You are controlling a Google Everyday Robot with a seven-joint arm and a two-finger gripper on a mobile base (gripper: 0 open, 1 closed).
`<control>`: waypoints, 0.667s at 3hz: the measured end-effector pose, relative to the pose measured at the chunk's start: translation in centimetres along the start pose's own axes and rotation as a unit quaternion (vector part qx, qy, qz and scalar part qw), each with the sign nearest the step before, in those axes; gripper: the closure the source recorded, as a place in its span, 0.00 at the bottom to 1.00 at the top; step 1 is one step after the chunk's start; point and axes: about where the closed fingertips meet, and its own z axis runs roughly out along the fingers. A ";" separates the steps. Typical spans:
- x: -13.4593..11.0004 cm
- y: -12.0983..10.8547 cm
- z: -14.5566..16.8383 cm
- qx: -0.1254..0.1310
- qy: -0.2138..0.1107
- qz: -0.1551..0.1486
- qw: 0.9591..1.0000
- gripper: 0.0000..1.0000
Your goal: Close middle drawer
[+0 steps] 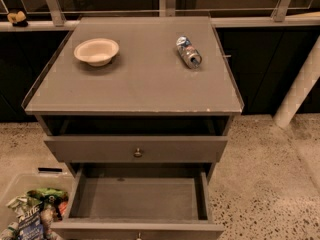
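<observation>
Grey-brown wood makes up the wide, shallow middle drawer (137, 199), which stands pulled far out from the cabinet at the bottom of the camera view, its plain grey inside open to the camera. Its low flat front panel runs along the lower edge of the picture, where one small round metal knob (138, 235) just shows at the centre. Directly above it sits a second grey drawer front (90, 149), carrying one round metal knob (138, 152) of its own, with a dark gap between it and the top. That makes two drawers and two knobs in sight. The flat grey cabinet top (135, 89) bears two things, well apart: one shallow beige bowl (96, 50) standing upright near the left rear, and one silver-and-blue can (188, 51) lying on its side near the right rear. On the speckled stone floor (265, 184) to the left of the open drawer stands one clear plastic bin (20, 181) holding a heap of coloured snack packets (35, 214). One white post (300, 86) leans at the right. The robot's gripper lies outside the view, so its state cannot be told.
</observation>
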 end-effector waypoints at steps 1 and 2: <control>0.0 -1.2 -0.1 0.023 0.001 0.001 1.000 0.00; -0.1 -2.0 -0.1 0.022 0.013 0.004 1.000 0.00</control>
